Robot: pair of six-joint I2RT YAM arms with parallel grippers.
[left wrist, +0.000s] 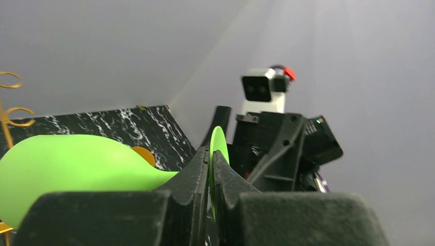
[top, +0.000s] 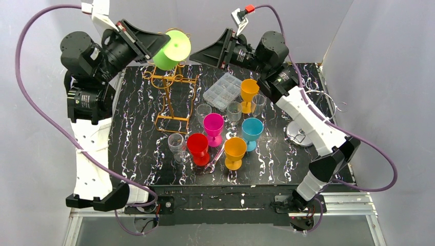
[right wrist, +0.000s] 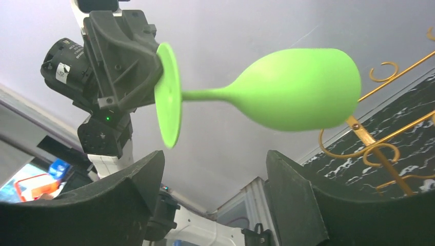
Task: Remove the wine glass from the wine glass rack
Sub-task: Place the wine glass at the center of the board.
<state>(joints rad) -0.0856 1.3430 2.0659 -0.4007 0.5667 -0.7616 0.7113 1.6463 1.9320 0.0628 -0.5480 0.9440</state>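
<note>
A lime-green wine glass [top: 174, 50] hangs in the air on its side, above the top of the gold wire rack [top: 172, 97] at the back left. My left gripper [top: 164, 40] is shut on the rim of its foot; in the left wrist view [left wrist: 211, 159] the thin green foot sits pinched between the jaws and the bowl [left wrist: 61, 164] points left. My right gripper [top: 197, 54] is open and empty, just right of the glass. In the right wrist view the glass [right wrist: 297, 87] floats above the open gripper [right wrist: 215, 169], with the rack's curls [right wrist: 379, 148] at the right.
Several glasses stand mid-table: magenta [top: 213, 123], red [top: 197, 145], orange [top: 235, 148], teal [top: 252, 128], a second orange [top: 249, 89] and clear ones [top: 176, 143]. A clear compartment box [top: 222, 90] lies behind them. A silver wire stand [top: 308, 128] is at the right edge.
</note>
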